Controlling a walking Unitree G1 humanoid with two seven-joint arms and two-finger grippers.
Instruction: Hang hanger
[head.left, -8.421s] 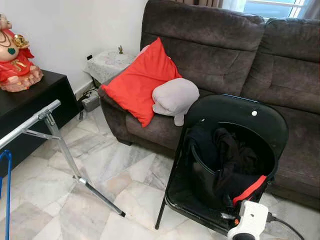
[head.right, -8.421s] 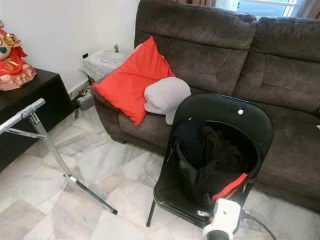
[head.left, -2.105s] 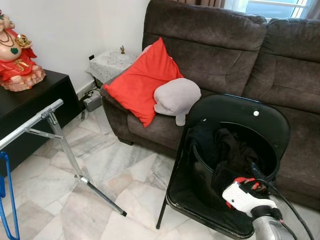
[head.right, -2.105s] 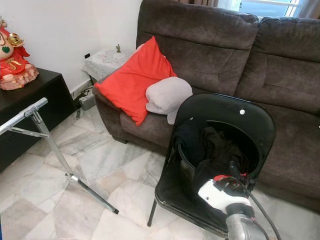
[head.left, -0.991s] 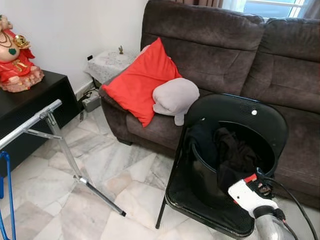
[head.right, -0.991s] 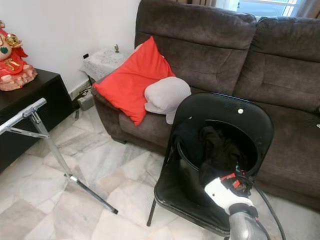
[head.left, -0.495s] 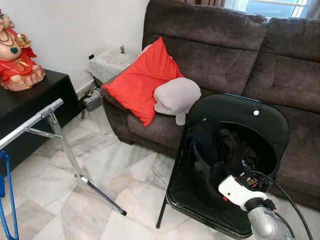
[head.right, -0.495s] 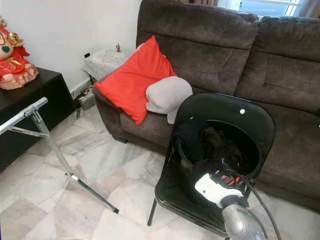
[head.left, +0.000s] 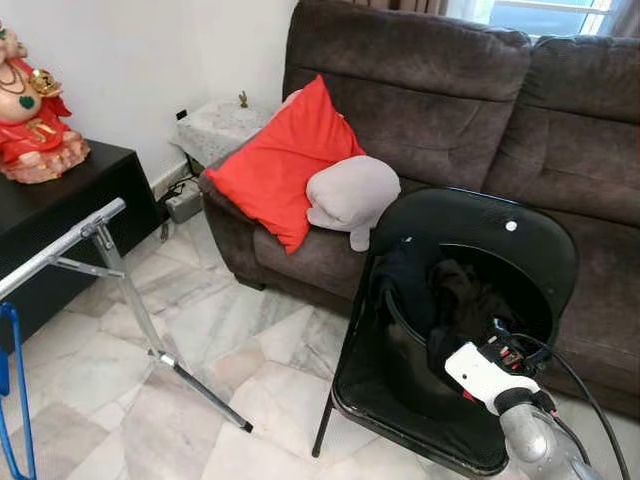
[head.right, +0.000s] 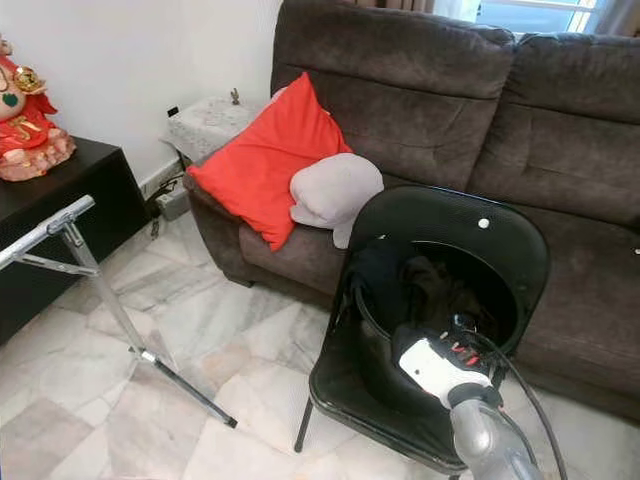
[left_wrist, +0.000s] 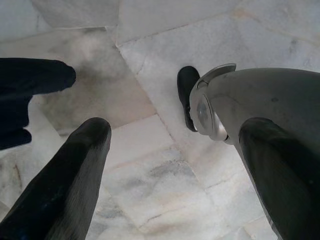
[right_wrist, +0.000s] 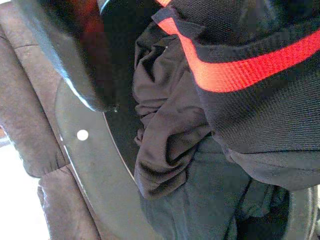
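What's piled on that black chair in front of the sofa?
On the black chair lies a heap of dark clothes, one piece with a red stripe. The right gripper reaches into it. Whatever lies beneath the heap is covered.

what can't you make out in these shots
- Right gripper: its fingers are sunk in the dark clothes on the black chair, so open or shut is unclear in the eye views.
- Hanger: none can be picked out among the clothes.
- Drying rack: cut off by the left edge.
- Right wrist view: too close; just fabric, a red stripe and parts of the chair and sofa.
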